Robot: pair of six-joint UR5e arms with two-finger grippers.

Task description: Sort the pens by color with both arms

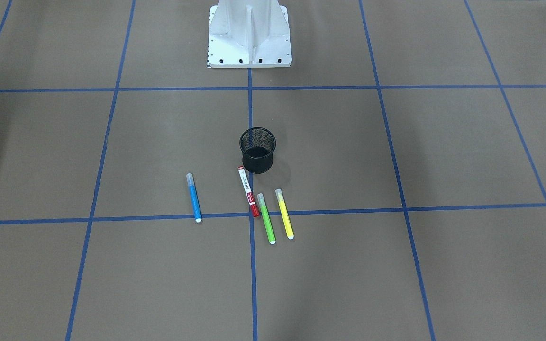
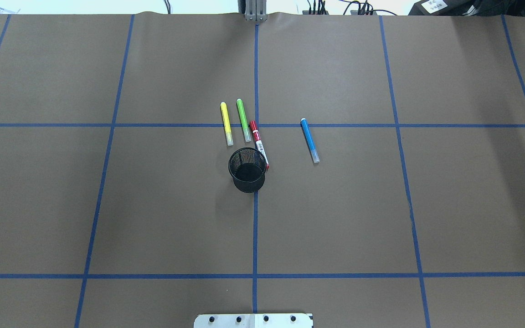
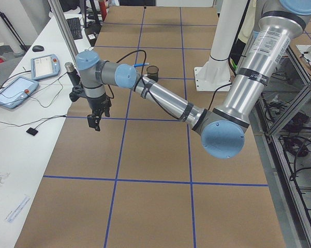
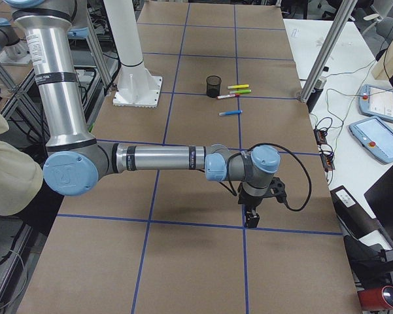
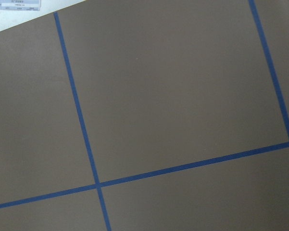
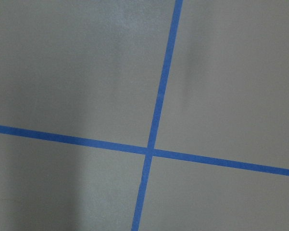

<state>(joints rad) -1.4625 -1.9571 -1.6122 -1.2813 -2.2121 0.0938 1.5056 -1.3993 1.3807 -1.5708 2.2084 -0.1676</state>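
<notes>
Exterior left shows left arm [image 3: 165, 101] outstretched, tool [image 3: 97, 126] pointing down.

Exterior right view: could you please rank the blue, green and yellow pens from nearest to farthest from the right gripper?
1. Blue pen, lying alone, closest to the right gripper.
2. Green pen, farther along the table.
3. Yellow pen, just beyond it.

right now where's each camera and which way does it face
Front-facing: across the table, facing pedestal base; no arms.
Overhead: behind the robot, looking forward; base edge.
Exterior left: left end; left arm, left gripper.
Exterior right: right end; right arm, right gripper.
Left wrist: down at table; no gripper.
Right wrist: likewise.
Front-facing and overhead share mesh cup, pens.
</notes>
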